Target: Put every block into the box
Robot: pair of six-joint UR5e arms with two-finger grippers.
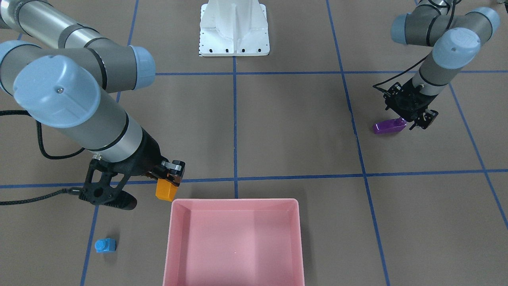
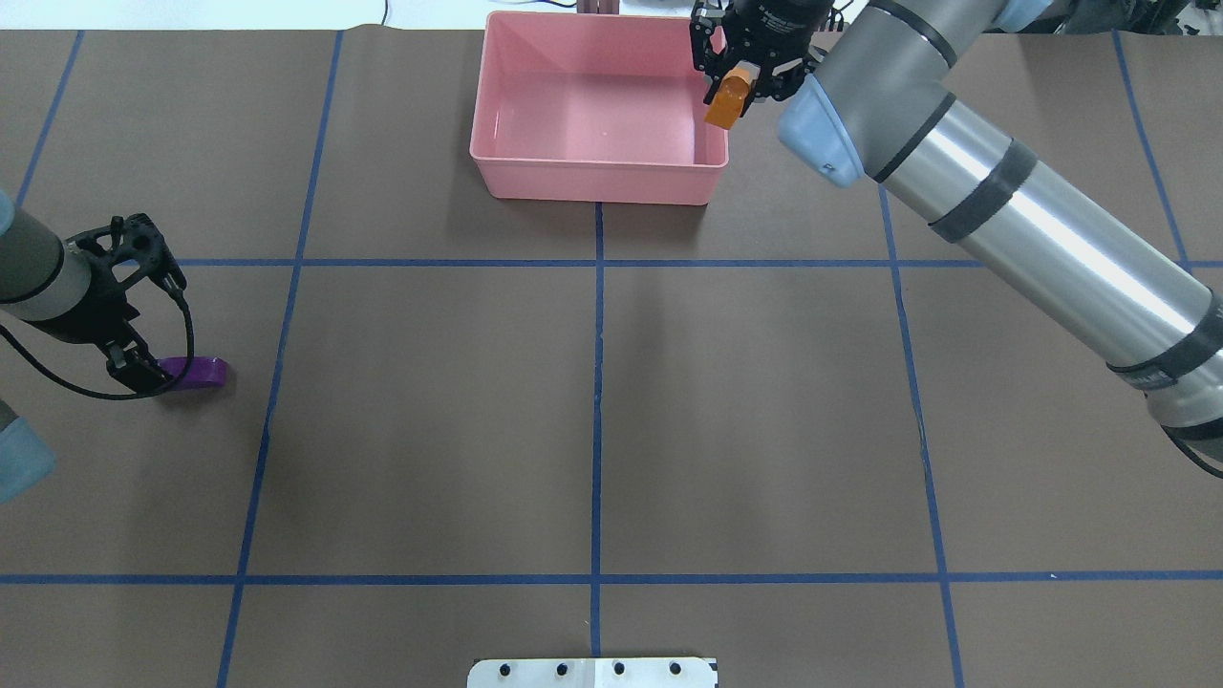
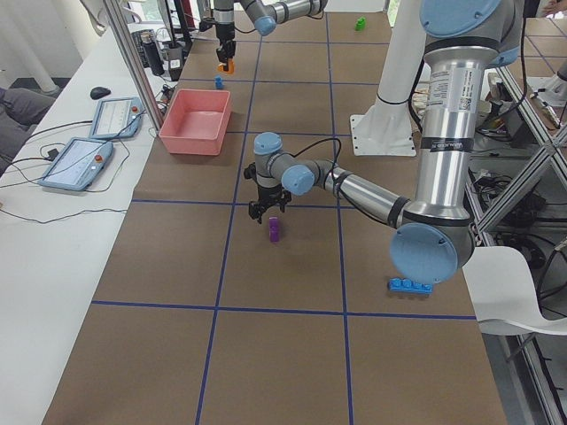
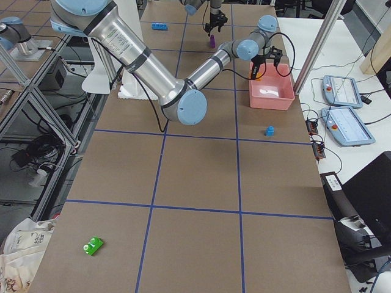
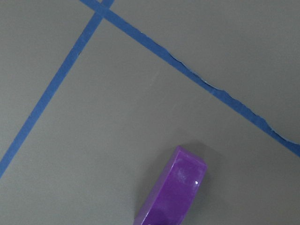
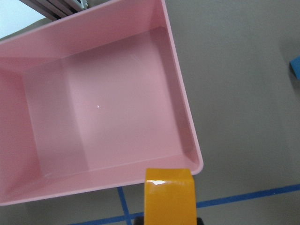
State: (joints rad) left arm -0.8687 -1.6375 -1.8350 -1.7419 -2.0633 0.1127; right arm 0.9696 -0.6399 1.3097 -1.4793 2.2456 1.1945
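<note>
The pink box [image 1: 234, 202] stands at the table's far side [image 2: 592, 182]. My right gripper [image 1: 170, 180] is shut on the orange sloped block [image 1: 166, 190] and holds it above the table just outside the box's corner [image 6: 169, 197]. My left gripper [image 2: 143, 368] is low at one end of the long purple block [image 2: 199, 372], which lies on the table [image 5: 171, 197]; the jaws look open. The small light-blue block [image 1: 105, 245] lies beside the box. The long light-blue block [image 3: 409, 285] and the green block [image 4: 93, 246] lie near the table's two ends.
The white robot base plate [image 1: 234, 35] sits at the robot's side of the table. Blue tape lines cross the brown tabletop. Tablets [image 3: 75, 164] lie on the side bench behind the box. An aluminium post [image 4: 317, 43] stands near the box.
</note>
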